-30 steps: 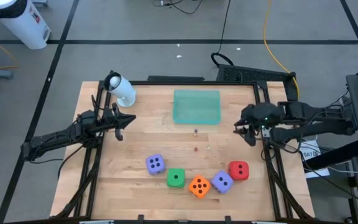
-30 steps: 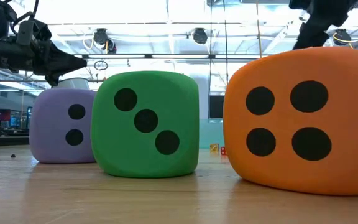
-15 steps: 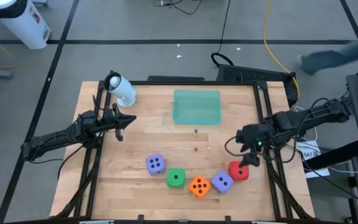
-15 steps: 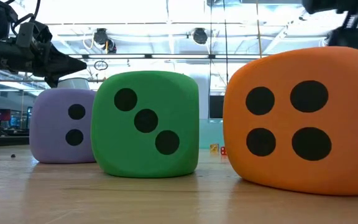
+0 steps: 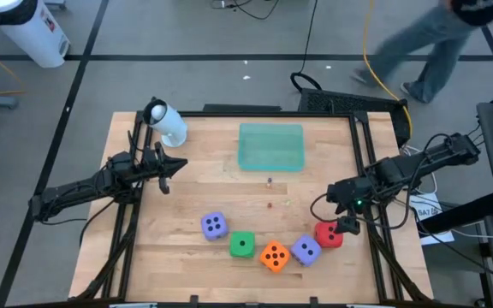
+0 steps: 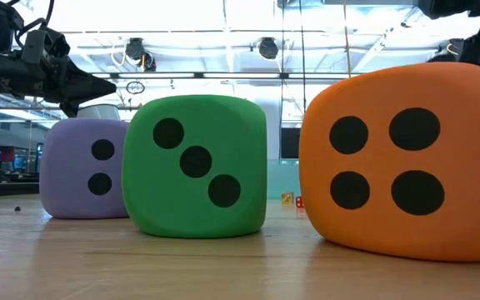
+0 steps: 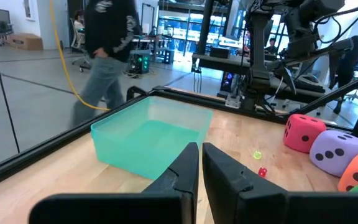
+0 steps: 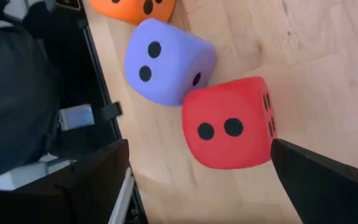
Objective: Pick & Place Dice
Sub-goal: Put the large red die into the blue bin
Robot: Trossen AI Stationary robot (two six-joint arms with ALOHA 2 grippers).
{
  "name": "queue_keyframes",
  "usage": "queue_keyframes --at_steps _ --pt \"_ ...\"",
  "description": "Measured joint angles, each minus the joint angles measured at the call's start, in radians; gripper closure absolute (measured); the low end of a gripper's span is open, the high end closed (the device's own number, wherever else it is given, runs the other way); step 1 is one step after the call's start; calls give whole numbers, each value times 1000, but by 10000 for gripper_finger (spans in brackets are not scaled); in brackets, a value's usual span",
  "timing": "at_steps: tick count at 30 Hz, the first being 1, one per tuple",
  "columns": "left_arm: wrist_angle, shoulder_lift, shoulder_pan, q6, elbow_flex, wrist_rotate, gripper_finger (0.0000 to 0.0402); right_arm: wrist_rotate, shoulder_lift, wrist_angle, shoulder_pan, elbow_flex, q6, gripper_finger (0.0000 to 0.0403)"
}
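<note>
1. Two claws shown. Right claw [image 5: 347, 224] spread wide, poised directly over the red die [image 5: 329, 235] near the right edge of the surface [image 5: 229, 192]; in the right wrist view, dark fingers [image 8: 316, 183] flanking the red die [image 8: 229, 124] on either side, apart from it, nothing pinched.
2. Left claw [image 5: 166, 165] pressed together and empty, waiting above the left part of the surface, near a white cylinder [image 5: 166, 124] standing at the back left corner.
3. Just beside the red die: a purple die [image 5: 305, 250], touching or nearly touching it; then the orange die [image 5: 274, 256], the green die [image 5: 242, 245] and a second purple die [image 5: 214, 225], strung in a shallow arc along the front of the surface.
4. Well apart from the dice, toward the back centre: a teal bin [image 5: 270, 146], seemingly empty as seen from above and from the left wrist.
5. Progress, as judged: none of the five dice placed; first pick about to begin; closing, lifting, carrying and releasing left for every die, presumably into the bin.
6. Hard to make out: two tiny specks [image 5: 270, 181] between bin and dice, unidentifiable. In the low view, red die and one purple die hidden behind the orange die [image 6: 402, 158]. Beyond the surface, a passing person [image 5: 435, 43], blurred and cut off.
</note>
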Motion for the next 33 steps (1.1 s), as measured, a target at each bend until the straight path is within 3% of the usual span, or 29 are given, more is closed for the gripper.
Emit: queue_keyframes --at_steps 4,7,11,18,26,29,33 --pt "0 0 0 9 0 0 369 50 0 117 0 -41 -38 19" --pt "0 0 0 5 0 0 369 55 1 225 -4 -100 -121 19" --pt "0 0 0 -1 0 0 369 33 33 261 -19 -120 -105 19" --pt "-21 0 0 -33 0 0 369 72 135 146 98 33 -98 19" --pt "-25 0 0 -33 0 0 369 397 344 -219 278 301 -119 19" --pt "-34 0 0 -33 0 0 369 414 387 -218 304 304 -94 18" --pt "-48 0 0 -32 0 1 369 357 411 -222 304 298 -44 7"
